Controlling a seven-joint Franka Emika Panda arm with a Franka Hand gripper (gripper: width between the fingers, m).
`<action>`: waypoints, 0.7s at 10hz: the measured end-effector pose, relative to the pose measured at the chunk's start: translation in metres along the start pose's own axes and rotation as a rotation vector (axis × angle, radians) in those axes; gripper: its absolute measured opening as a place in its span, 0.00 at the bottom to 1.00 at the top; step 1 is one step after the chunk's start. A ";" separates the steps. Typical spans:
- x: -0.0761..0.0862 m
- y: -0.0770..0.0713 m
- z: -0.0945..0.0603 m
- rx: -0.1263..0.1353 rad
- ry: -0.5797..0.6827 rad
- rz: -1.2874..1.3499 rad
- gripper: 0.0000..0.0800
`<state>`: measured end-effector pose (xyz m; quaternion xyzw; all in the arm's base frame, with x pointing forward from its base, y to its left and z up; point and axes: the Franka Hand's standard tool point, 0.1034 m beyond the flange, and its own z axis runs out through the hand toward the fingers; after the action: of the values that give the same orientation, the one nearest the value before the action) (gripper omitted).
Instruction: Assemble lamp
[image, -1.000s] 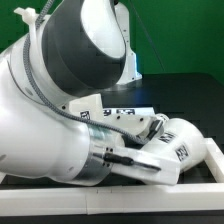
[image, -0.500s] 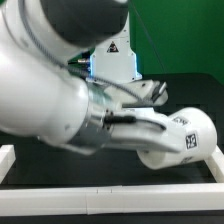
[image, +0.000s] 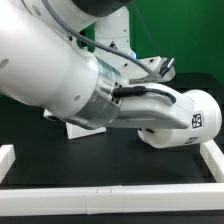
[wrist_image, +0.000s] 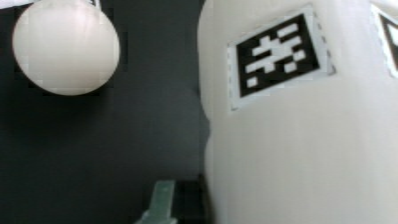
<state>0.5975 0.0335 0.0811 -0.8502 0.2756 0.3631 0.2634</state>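
Observation:
The lamp shade (image: 188, 118), white and tapered with a square tag, hangs on its side at the end of my arm on the exterior view's right. In the wrist view the shade (wrist_image: 294, 130) fills one side, hard against my gripper (wrist_image: 196, 198). One finger (wrist_image: 169, 203) shows outside its wall. The other finger is hidden behind the shade. The gripper looks shut on the shade's wall. The round-headed bulb (wrist_image: 68, 48) stands apart from the shade over the dark table. The base is not clearly seen.
My white arm (image: 60, 80) fills the exterior view's left and middle. A white piece (image: 75, 128) peeks from under it; I cannot tell what it is. A white rail (image: 110, 195) runs along the table's front and right edges.
The arm has swung and the shade has moved with it, up and toward the exterior view's right, from low by the front rail to higher above the table.

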 end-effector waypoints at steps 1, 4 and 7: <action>-0.003 -0.005 -0.001 -0.022 0.049 -0.063 0.06; -0.056 -0.008 -0.009 -0.064 0.125 -0.148 0.06; -0.083 -0.013 -0.007 -0.081 0.345 -0.168 0.06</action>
<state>0.5608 0.0607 0.1521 -0.9297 0.2300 0.1997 0.2072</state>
